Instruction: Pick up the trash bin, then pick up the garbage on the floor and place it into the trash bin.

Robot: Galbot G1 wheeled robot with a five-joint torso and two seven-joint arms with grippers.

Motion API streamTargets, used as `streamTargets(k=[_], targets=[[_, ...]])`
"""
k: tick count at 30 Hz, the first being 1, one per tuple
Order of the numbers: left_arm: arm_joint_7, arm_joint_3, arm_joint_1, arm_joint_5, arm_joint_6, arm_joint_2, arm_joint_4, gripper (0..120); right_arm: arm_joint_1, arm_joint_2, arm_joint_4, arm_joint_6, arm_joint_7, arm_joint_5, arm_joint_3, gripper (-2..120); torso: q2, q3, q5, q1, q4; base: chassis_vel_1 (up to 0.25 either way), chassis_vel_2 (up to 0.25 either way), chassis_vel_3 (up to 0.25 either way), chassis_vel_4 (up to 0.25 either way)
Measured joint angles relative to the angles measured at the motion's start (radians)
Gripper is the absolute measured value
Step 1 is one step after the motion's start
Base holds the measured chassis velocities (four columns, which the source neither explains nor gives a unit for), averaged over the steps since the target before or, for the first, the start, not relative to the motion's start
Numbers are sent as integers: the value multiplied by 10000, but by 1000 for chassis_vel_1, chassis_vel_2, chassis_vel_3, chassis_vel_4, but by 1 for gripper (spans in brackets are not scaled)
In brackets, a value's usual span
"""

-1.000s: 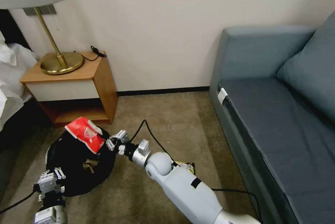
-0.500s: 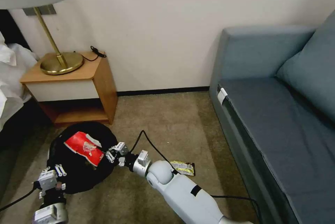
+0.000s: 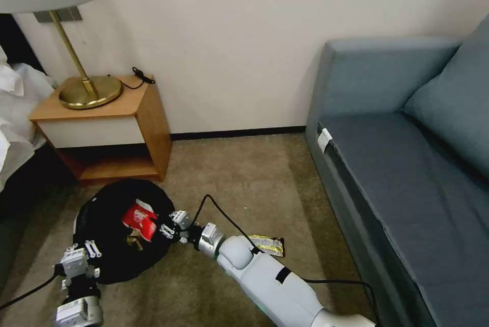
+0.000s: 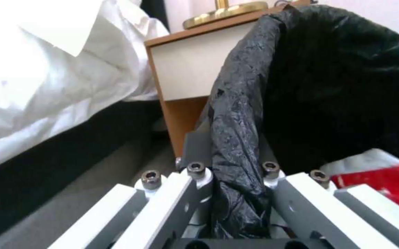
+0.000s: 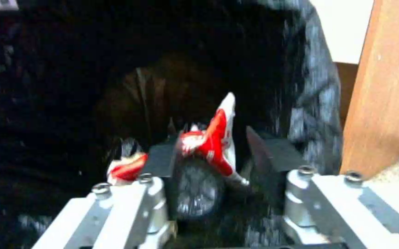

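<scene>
In the head view we see the round low trash bin lined with a crinkly black plastic bag (image 3: 109, 245) on the beige carpet, just in front of the wooden nightstand with a white drawer front (image 3: 104, 131). We take the nightstand as our landmark. The left end effector (image 3: 80, 261) sits at the bin's rim on the bed side. The right end effector (image 3: 170, 224) is at the bin's rim on the sofa side, its fingers spread. The red-white snack packet (image 3: 140, 217) lies inside the bin, beside that end effector. A bit of crumpled brown paper (image 3: 133, 239) lies in the bin next to it. The long gold-dark bar wrapper (image 3: 267, 244) lies on the carpet, well apart from the nightstand, toward the grey-blue fabric sofa (image 3: 407, 164). A brass-based lamp (image 3: 84, 90) stands on the nightstand.

In the left wrist view the left end effector (image 4: 236, 180) is pressed together on a fold of the black bag at the bin's (image 4: 328, 86) rim, with the nightstand (image 4: 185, 76) just behind and white bedding (image 4: 56, 69) beside it. A red-white corner of the packet (image 4: 383, 183) shows inside the bin.

In the right wrist view the right end effector (image 5: 208, 162) is spread, and the packet (image 5: 213, 141) stands between its fingers; we cannot tell whether they touch it. The bin's dark interior (image 5: 70, 86) lies beyond, and the nightstand's wooden side (image 5: 383, 86) is just beside the rim.
</scene>
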Motion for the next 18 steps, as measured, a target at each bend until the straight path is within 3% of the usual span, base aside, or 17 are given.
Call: streamTargets(k=[10,14,18], targets=[[-6,-130,-41,-74,-112,132,286,6,-21,-413,1086,-320,-362,-34,226,77,0,0,1,0,1,0,0,0,0],[-22,-176,-38,-228,-186,204,433,6,-62,-1221,1673,-848,-1197,73,736,97,0,0,2,0,-1,0,0,0,0],[-27,-177,-66,-229,-231,216,544,6,-168,-1781,1795,-1282,-2334,-600,1303,100,0,0,2,0,0,0,0,0,0]])
